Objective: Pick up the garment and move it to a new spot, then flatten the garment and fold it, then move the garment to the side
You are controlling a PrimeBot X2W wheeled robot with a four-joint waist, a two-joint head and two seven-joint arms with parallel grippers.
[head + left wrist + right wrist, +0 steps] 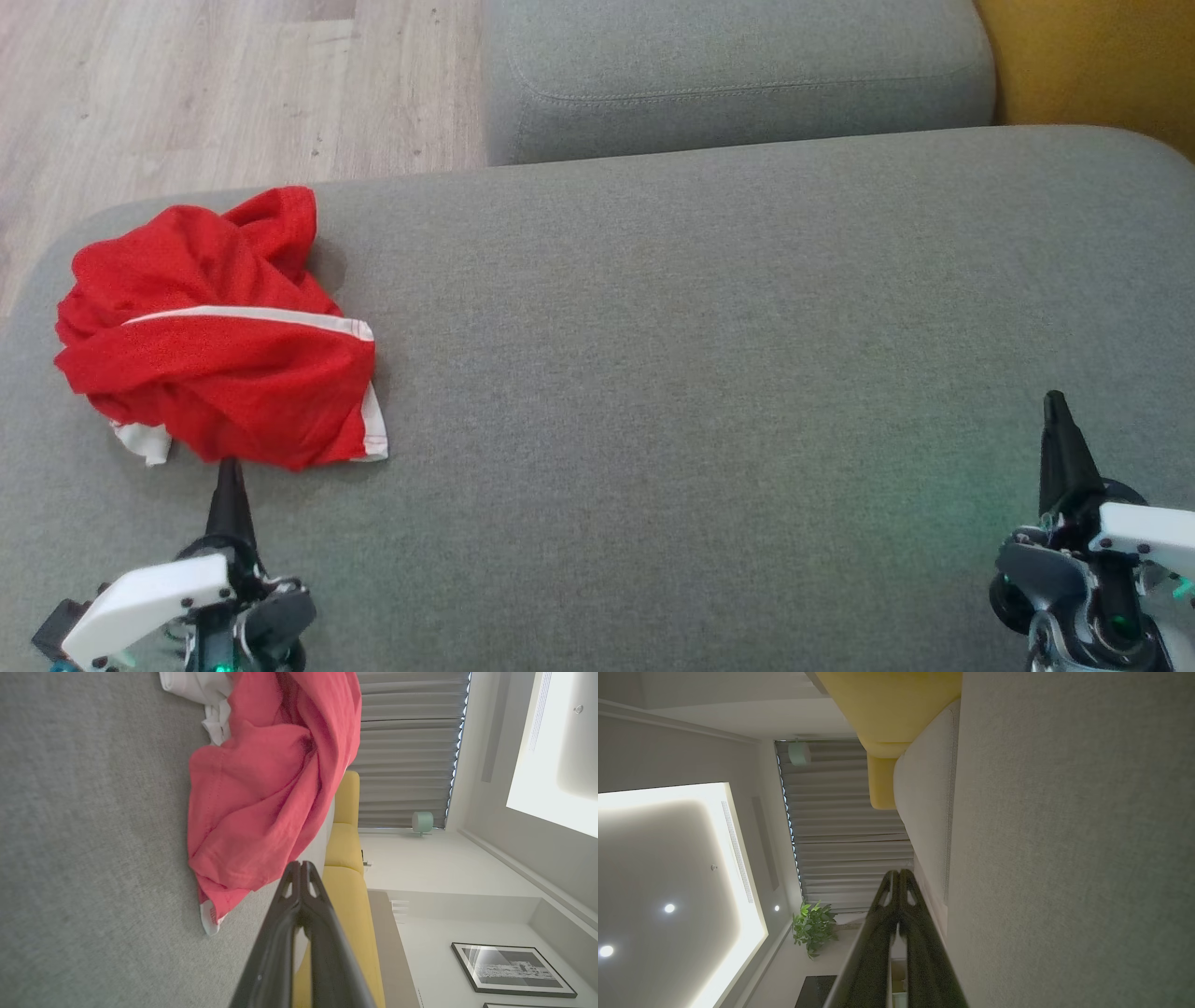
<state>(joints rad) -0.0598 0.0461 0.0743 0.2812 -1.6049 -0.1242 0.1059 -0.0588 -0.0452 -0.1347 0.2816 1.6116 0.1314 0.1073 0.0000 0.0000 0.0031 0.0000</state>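
Observation:
A crumpled red garment (219, 336) with white trim lies at the left end of the grey cushion (700, 373). My left gripper (227, 467) is just in front of its near edge, fingers together and holding nothing. In the left wrist view the garment (266, 788) is bunched just beyond the shut fingertips of the left gripper (299, 864). My right gripper (1055, 401) is at the lower right of the head view, far from the garment, over bare cushion. In the right wrist view the right gripper (899, 872) has its fingers pressed together with nothing in them.
A second grey cushion (738, 75) lies beyond the one I work on. Wooden floor (187, 84) shows at the upper left, past the cushion's rounded edge. A yellow seat (1092, 56) sits at the upper right.

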